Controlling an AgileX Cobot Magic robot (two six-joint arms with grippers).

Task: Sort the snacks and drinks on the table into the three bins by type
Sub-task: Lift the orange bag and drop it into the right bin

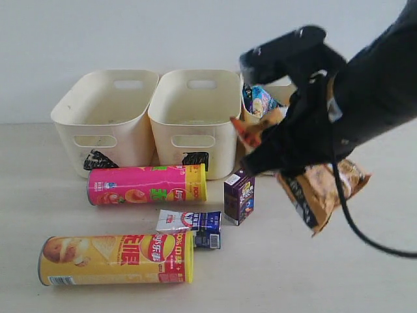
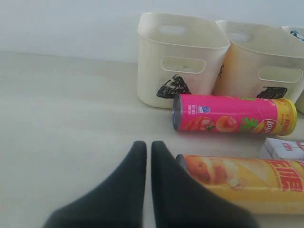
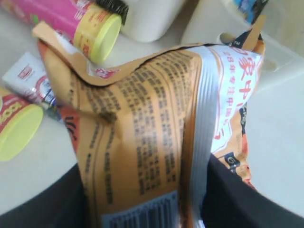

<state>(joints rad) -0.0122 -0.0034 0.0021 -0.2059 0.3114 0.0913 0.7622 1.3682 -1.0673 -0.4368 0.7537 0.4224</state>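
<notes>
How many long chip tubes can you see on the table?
2. The pink chip tube lies on its side just before the cream plastic bins; the yellow chip tube lies nearer the camera.

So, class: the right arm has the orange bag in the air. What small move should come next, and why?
Probably carry the orange bag over the rightmost bin: the right gripper holds it above the table, and the blue-white bag already lies in that bin.

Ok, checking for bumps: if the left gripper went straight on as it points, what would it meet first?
Likely the triangle-marked bin, after bare table. The left gripper points just to one side of the pink tube, though depth is hard to judge.
</notes>
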